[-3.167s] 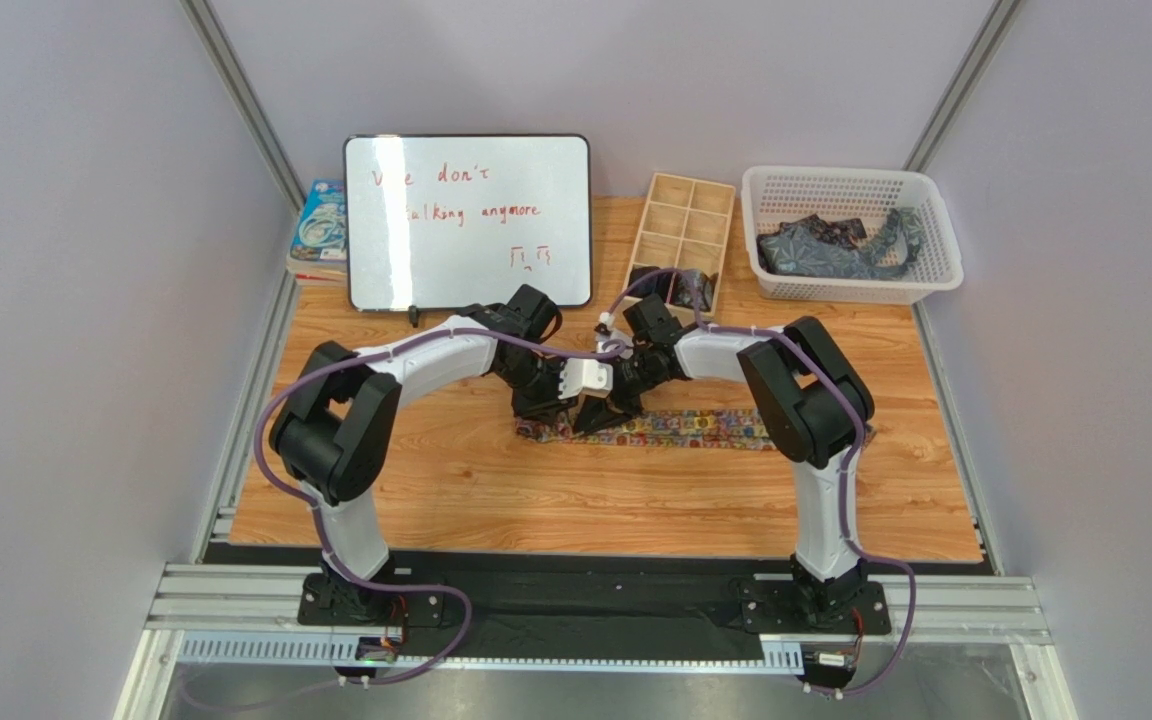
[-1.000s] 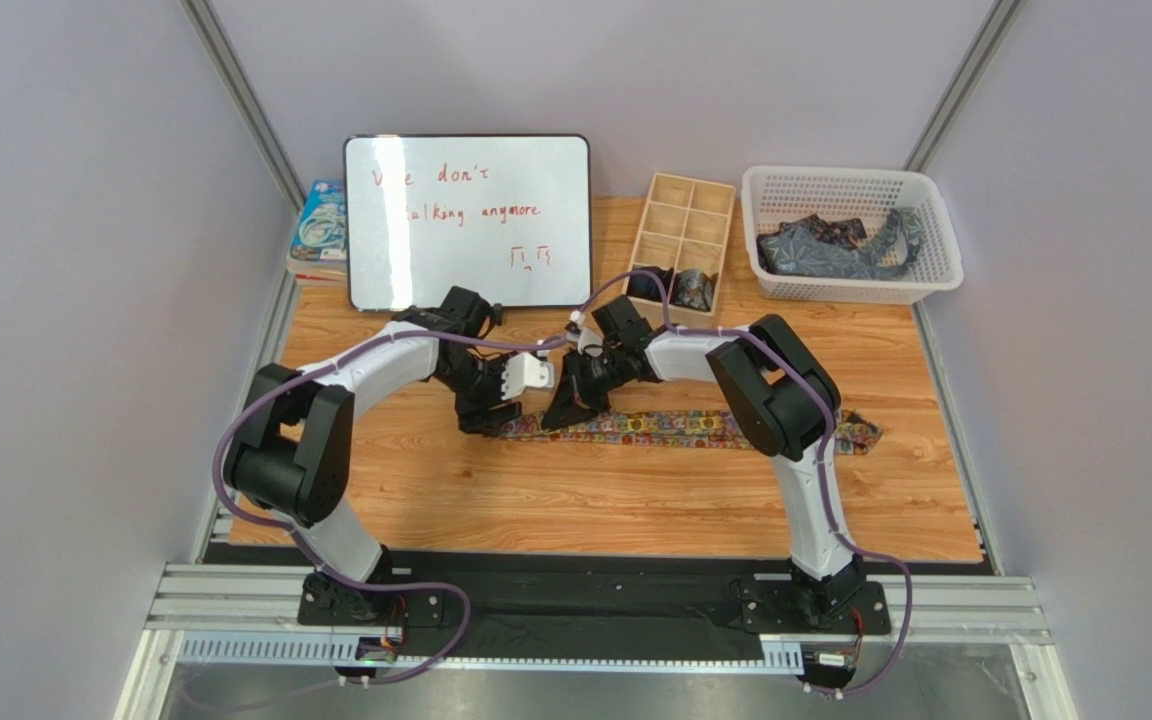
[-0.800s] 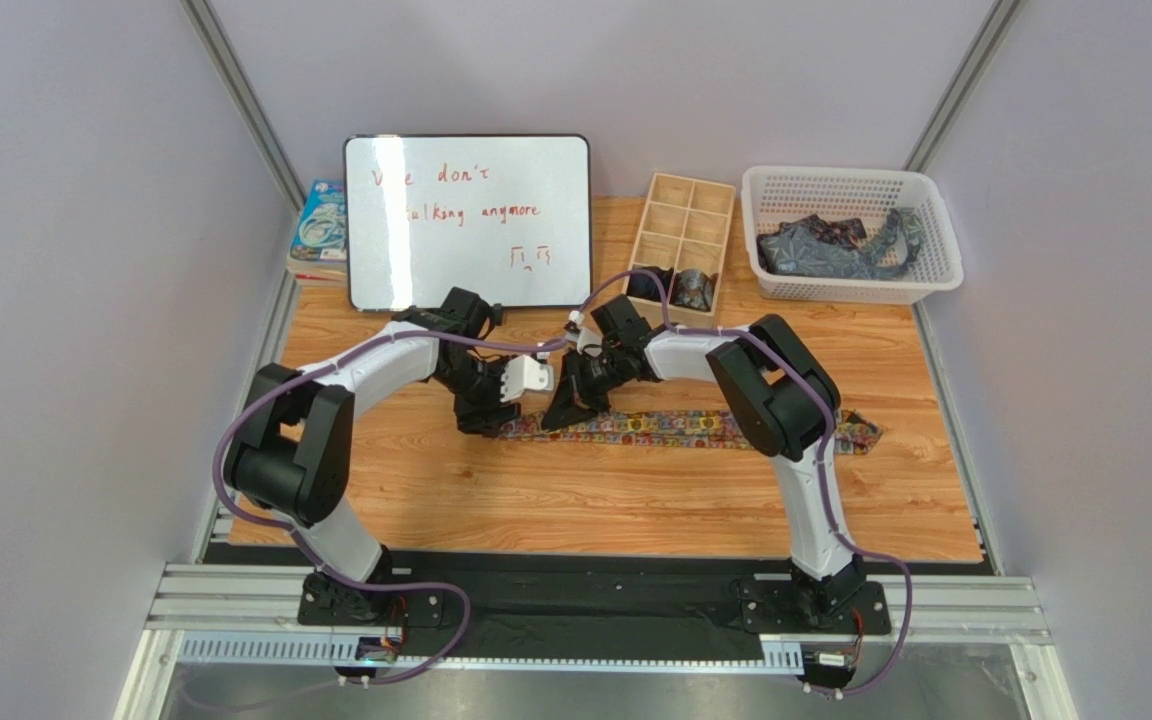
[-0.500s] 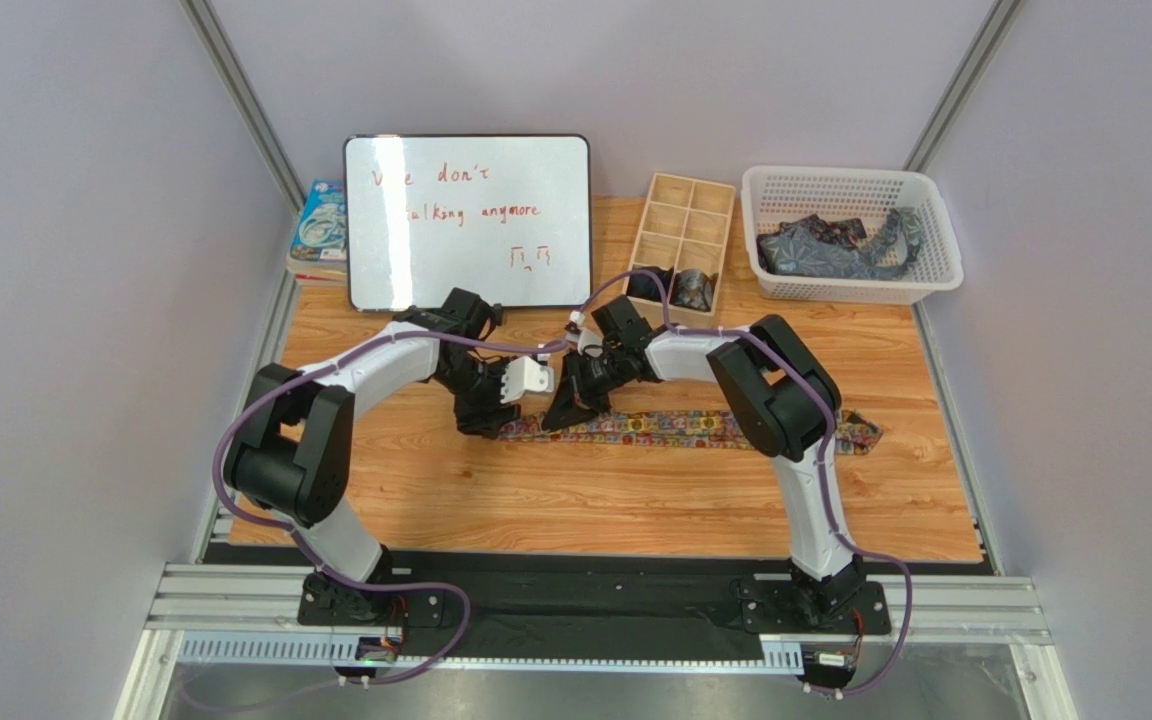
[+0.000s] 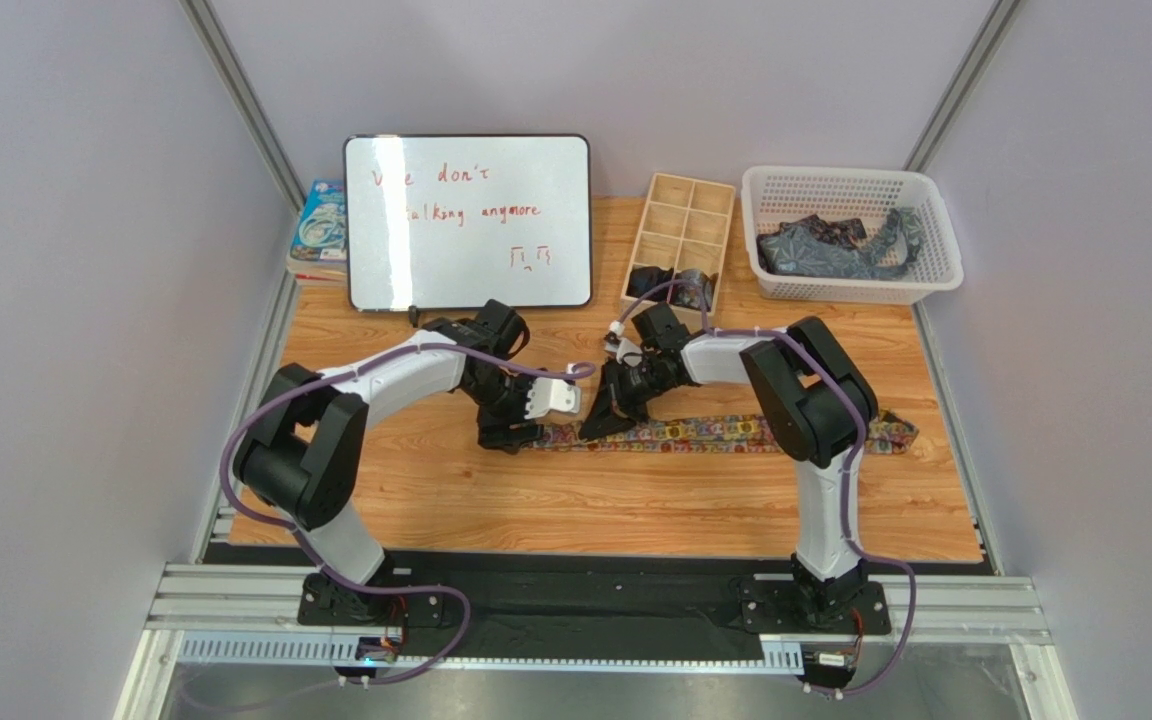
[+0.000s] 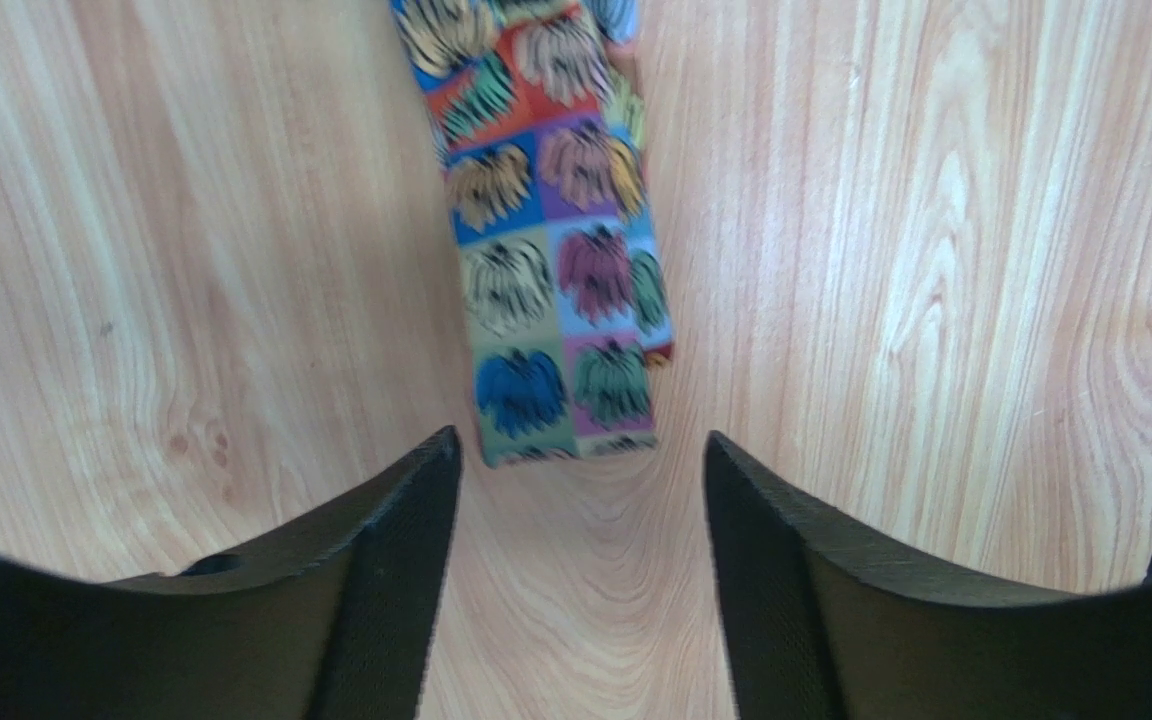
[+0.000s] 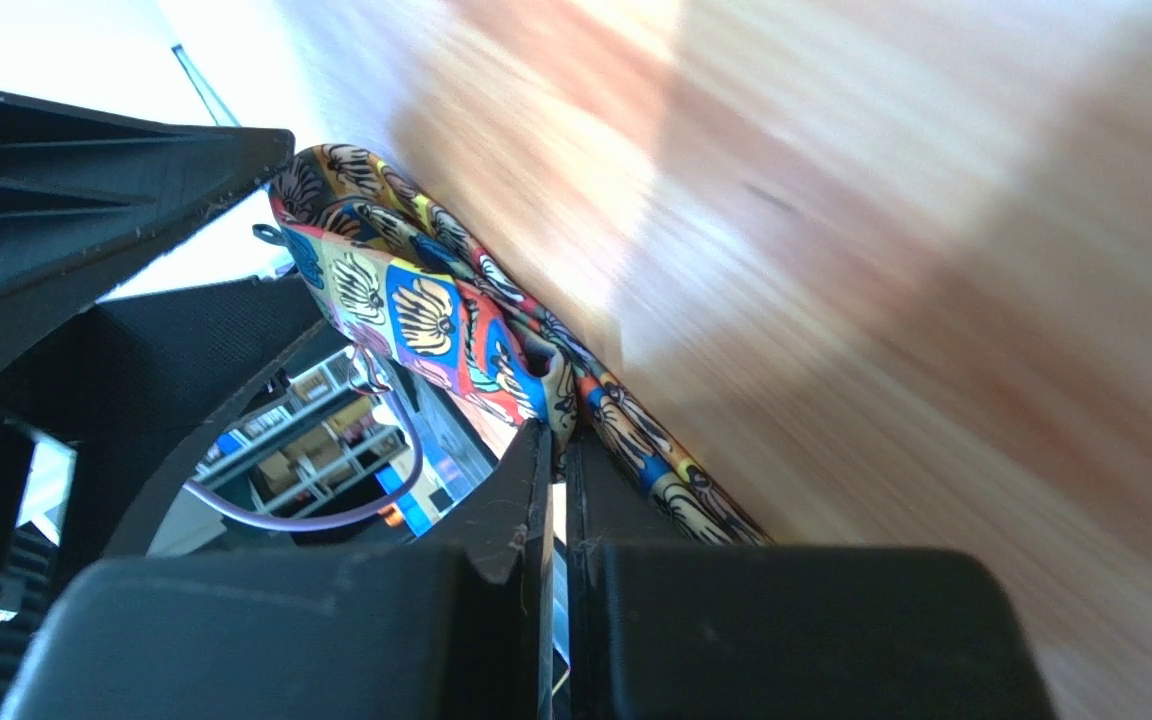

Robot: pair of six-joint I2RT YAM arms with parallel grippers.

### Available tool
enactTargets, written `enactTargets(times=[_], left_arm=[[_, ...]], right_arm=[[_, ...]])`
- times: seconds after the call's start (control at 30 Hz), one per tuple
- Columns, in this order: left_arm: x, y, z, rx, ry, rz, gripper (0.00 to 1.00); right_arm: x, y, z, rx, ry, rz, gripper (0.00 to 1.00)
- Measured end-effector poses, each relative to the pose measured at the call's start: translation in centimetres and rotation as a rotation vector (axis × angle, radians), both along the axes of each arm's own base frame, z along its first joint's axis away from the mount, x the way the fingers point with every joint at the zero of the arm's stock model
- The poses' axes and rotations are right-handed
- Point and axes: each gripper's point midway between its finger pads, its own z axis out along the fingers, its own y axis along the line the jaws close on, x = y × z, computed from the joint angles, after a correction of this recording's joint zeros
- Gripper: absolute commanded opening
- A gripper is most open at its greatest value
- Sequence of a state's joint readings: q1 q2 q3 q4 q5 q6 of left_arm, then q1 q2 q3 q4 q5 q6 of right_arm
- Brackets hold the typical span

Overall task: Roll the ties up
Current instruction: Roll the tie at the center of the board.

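Note:
A multicoloured printed tie (image 5: 717, 434) lies flat along the wooden table, running left to right. My right gripper (image 5: 602, 420) is shut on it near its left part; the wrist view shows the fabric (image 7: 432, 315) pinched and lifted between the closed fingers (image 7: 530, 495). My left gripper (image 6: 582, 458) hangs open just above the table, with the tie's narrow end (image 6: 560, 300) lying just ahead of its fingertips (image 6: 402, 525) and nothing between them. Seen from above, it (image 5: 519, 428) sits at the tie's left tip. More dark ties (image 5: 830, 245) are heaped in the white basket.
A whiteboard (image 5: 468, 221) stands at the back left with a blue packet (image 5: 319, 222) beside it. A wooden compartment box (image 5: 683, 222) sits behind the grippers, something dark (image 5: 695, 288) in its near cells. The white basket (image 5: 935, 240) is at the back right.
Both grippers have shifted to the right and slightly nearer. The tie has slid right with the right gripper, so its far end now reaches further along the table.

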State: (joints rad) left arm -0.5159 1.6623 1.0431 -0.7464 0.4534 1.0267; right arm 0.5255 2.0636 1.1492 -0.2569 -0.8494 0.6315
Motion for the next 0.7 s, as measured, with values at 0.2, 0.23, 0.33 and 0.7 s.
enactTargets(times=[0.2,0.23,0.33,0.7], left_arm=[[-0.4,-2.3,0.0,-0.009,0.02,0.01,0.76],[-0.5,-2.8,0.0,-0.015,0.023,0.018,0.76],[-0.6,-3.8,-0.1,-0.026,0.029,0.043,0.76],[0.2,-5.6,-0.9,0.0,-0.018,0.026,0.76]], right_arm=[[0.1,-2.8,-0.1,-0.007,0.018,-0.032,0.0],[0.1,-3.1,-0.1,-0.006,0.021,-0.036,0.0],[-0.1,-3.5,0.0,-0.006,0.016,-0.039,0.0],[-0.6,-3.8,0.1,-0.01,0.007,-0.04,0.04]])
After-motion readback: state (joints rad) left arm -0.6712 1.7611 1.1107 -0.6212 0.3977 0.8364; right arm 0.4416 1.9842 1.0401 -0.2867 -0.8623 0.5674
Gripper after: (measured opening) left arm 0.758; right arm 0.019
